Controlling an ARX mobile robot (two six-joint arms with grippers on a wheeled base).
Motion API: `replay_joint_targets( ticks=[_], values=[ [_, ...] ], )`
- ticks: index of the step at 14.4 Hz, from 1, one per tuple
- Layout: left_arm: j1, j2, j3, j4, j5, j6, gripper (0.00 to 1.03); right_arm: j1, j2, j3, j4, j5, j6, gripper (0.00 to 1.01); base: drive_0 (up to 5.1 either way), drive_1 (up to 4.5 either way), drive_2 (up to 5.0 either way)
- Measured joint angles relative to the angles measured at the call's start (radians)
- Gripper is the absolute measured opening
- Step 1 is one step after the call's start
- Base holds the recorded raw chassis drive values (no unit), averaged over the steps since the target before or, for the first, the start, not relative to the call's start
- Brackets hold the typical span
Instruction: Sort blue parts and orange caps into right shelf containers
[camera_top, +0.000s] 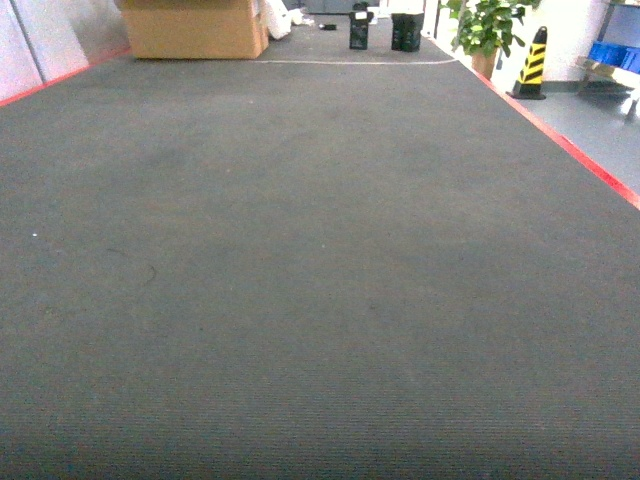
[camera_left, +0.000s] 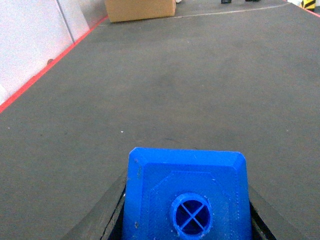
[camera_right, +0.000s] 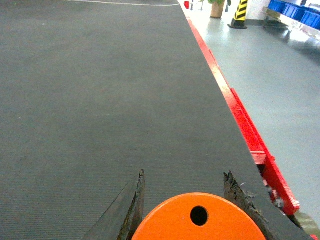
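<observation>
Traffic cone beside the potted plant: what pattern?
Yellow and black diagonal stripes on the traffic cone, clearest in the head view.

A cardboard box (camera_top: 196, 28), a potted plant (camera_top: 484, 28) and a striped hazard cone (camera_top: 531, 64) stand beyond the dark mat (camera_top: 300, 280).

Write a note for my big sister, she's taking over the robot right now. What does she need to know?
Left gripper: shut on a blue part.
Right gripper: shut on an orange cap.
Both parts are picked up and held over the dark mat; nothing else of the job lies on it.
The blue crates sit far off to the right, past the red edge.
Left to do: carry both over and drop each in its crate.
</observation>
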Motion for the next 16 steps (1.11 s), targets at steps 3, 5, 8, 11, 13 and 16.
replay_joint_targets(
  ticks=[3, 5, 8, 11, 13, 16],
  values=[
    [-0.001, -0.002, 0.000, 0.005, 0.000, 0.000, 0.45, 0.000, 0.000, 0.000, 0.000, 0.000, 0.000, 0.42, 0.0, 0.00, 0.0],
    [0.000, -0.002, 0.000, 0.002, 0.000, 0.000, 0.45, 0.000, 0.000, 0.000, 0.000, 0.000, 0.000, 0.42, 0.0, 0.00, 0.0],
    [-0.001, -0.002, 0.000, 0.005, 0.000, 0.000, 0.45, 0.000, 0.000, 0.000, -0.001, 0.000, 0.000, 0.42, 0.0, 0.00, 0.0],
    [0.000, 0.000, 0.000, 0.002, 0.000, 0.000, 0.45, 0.000, 0.000, 0.000, 0.000, 0.000, 0.000, 0.42, 0.0, 0.00, 0.0],
    [-0.002, 0.000, 0.000, 0.002, -0.001, 0.000, 0.45, 0.000, 0.001, 0.000, -0.001, 0.000, 0.000, 0.41, 0.0, 0.00, 0.0],
    [0.000, -0.001, 0.000, 0.004, -0.001, 0.000, 0.44, 0.000, 0.002, 0.000, -0.002, 0.001, 0.000, 0.41, 0.0, 0.00, 0.0]
  ],
)
